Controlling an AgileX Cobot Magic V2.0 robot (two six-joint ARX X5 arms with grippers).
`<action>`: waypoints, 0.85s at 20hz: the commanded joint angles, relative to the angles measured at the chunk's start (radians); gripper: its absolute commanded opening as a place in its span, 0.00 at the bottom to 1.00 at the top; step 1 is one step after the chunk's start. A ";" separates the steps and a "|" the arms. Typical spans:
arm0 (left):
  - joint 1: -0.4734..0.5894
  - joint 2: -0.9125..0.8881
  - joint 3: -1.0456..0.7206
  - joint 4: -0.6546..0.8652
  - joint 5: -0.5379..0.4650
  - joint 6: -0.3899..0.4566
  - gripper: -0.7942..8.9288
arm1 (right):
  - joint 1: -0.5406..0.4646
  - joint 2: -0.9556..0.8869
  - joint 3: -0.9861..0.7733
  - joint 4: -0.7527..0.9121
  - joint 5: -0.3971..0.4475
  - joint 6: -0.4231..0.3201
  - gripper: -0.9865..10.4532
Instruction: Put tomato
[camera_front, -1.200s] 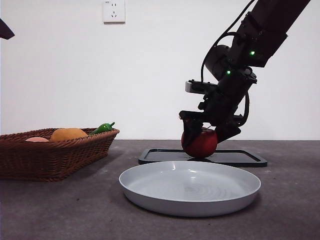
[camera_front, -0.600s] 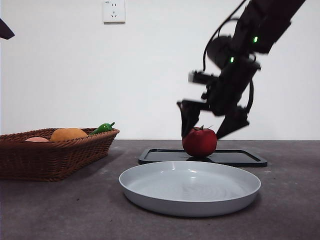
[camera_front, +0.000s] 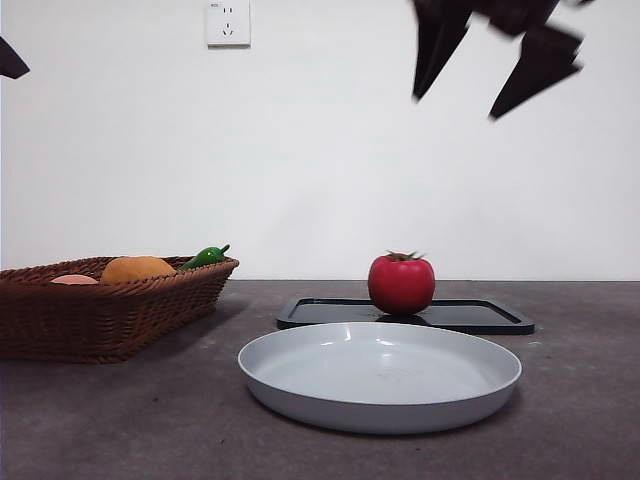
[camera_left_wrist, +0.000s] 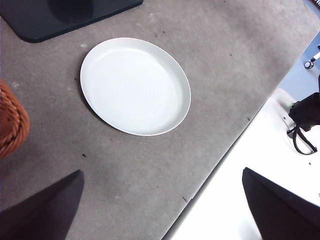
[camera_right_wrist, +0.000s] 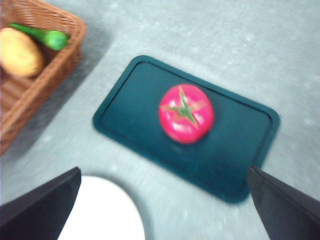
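The right gripper (camera_front: 497, 75) hangs high above the tray with its fingers (camera_front: 435, 50) spread wide apart and nothing between them; from its own wrist view the tomato (camera_right_wrist: 186, 113) lies directly below, free of any contact. The left gripper (camera_left_wrist: 160, 210) waits off to the side over the near edge of the surface, its fingers likewise apart and empty, looking down on the white plate (camera_left_wrist: 135, 85). The tomato (camera_front: 401, 284) stands upright on the dark tray (camera_front: 480, 316), green stem up, roughly in the tray's middle and well clear of its raised lip. It looks glossy and smooth, so likely slippery; round, so it could roll if nudged; probably light to moderate in weight and firm enough for a gentle squeeze, though too hard a squeeze might bruise it if real. The best hold would be across its widest girth, fingers on opposite sides below the stem. The tray's low rim would stop a slow roll. The plate (camera_front: 380, 375) sits just in front of the tray, bare, with a shallow rim. The wicker basket (camera_front: 110, 310), holding an orange fruit (camera_front: 137, 268) and a green pepper (camera_front: 205, 256), stands well apart to one side, leaving open surface (camera_front: 580, 400) around tray and plate.
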 joint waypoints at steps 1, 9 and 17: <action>-0.003 0.006 0.021 0.010 0.006 0.008 0.59 | 0.005 -0.080 0.016 -0.053 -0.010 -0.009 0.60; -0.003 0.006 0.021 0.011 0.006 0.008 0.59 | 0.047 -0.482 -0.180 -0.161 -0.104 -0.003 0.60; -0.003 0.006 0.021 0.010 0.006 0.008 0.59 | 0.097 -0.816 -0.468 -0.267 -0.176 0.010 0.60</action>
